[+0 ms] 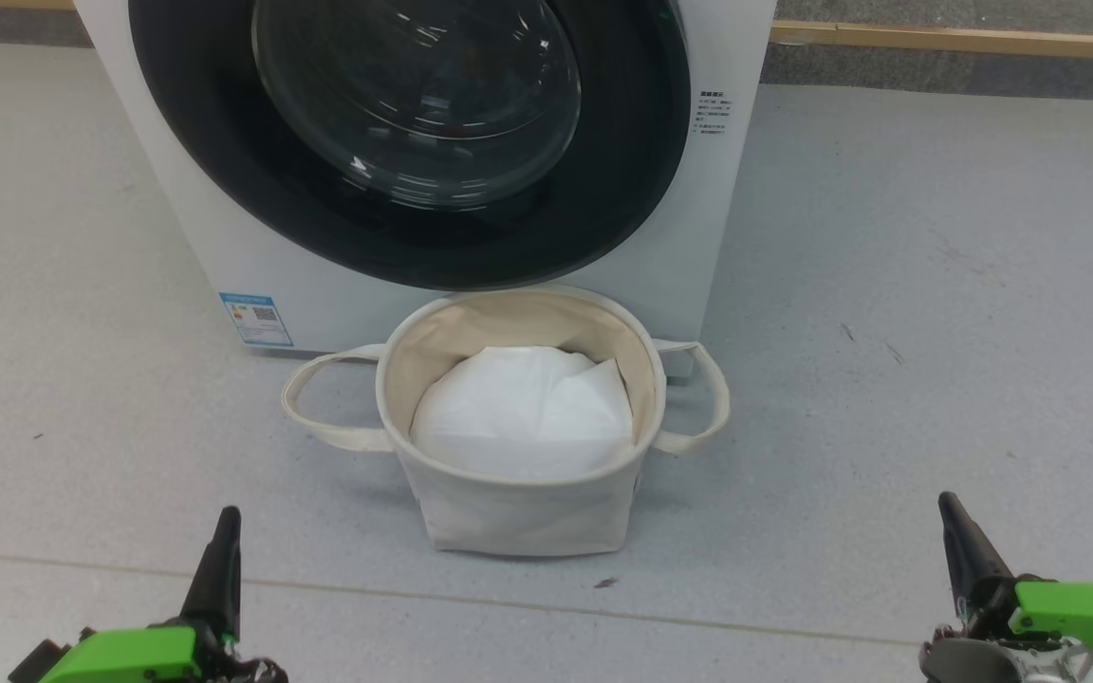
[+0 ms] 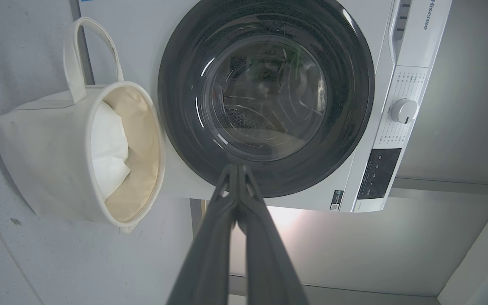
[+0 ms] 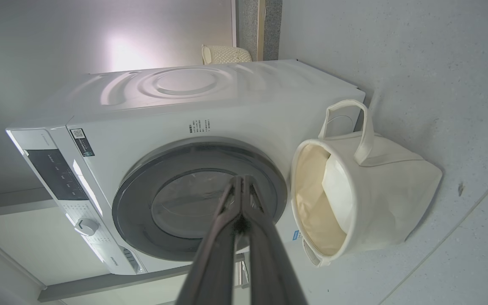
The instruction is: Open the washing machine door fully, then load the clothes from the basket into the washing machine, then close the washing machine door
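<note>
Off-white canvas, round and soft-walled: the small fabric basket with two looped side handles (image 1: pixel 518 517) stands upright on the speckled grey floor (image 1: pixel 888 332), just in front of the lower front edge of the white boxy front-loading washing machine (image 1: pixel 224 247). Its far rim sits just beside the machine's front, though I cannot tell if they touch. Inside its beige lining lies a plain white crumpled sheet (image 1: pixel 518 417), covering the bottom.

The large round washing machine door with its glossy black rim and bulging clear glass centre (image 1: pixel 414 95) lies flush against the machine's front, closed. A small blue label (image 1: pixel 255 318) sits at the front's lower left corner, and a round white knob (image 2: pixel 404 111) shows on the control strip.

My left gripper (image 2: pixel 237 169) has its two long dark fingers pressed together with nothing between them; my right gripper (image 3: pixel 242 180) is closed the same way, empty. Both are held well above the near floor, well apart from the basket, one on each side, fingers pointing towards the machine
</note>
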### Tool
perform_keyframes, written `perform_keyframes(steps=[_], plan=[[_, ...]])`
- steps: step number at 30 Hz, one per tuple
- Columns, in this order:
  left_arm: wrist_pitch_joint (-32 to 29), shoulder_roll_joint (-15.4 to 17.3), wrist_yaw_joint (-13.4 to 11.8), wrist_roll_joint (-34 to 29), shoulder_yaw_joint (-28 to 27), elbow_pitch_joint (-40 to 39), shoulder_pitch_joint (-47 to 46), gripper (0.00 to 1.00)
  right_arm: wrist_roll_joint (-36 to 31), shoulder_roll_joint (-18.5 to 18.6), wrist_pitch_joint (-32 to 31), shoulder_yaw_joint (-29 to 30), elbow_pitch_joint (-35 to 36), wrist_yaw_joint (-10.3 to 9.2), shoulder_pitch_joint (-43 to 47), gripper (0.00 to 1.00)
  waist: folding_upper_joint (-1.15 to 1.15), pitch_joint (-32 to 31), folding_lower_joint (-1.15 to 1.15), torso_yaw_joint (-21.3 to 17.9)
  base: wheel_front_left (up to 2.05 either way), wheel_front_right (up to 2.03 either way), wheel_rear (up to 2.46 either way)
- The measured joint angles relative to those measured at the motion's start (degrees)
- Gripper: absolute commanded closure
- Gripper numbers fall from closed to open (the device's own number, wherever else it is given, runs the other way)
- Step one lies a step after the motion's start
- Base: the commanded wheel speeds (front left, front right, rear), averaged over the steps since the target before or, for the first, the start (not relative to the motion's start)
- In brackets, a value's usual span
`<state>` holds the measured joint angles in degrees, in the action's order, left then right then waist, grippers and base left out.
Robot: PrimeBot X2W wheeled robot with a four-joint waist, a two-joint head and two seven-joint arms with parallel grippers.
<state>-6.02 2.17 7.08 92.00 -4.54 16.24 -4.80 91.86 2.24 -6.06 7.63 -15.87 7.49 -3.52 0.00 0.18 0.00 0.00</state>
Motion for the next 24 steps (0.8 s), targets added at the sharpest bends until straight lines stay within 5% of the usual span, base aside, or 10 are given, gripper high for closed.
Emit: perform_keyframes(steps=[24], plan=[[0.0, 0.0, 0.0, 0.0, 0.0, 0.0, 0.0, 1.0, 0.0, 0.0, 0.0, 0.0, 0.0, 0.0, 0.0, 1.0, 0.0, 0.0, 0.0, 0.0, 0.0, 0.0, 0.0]])
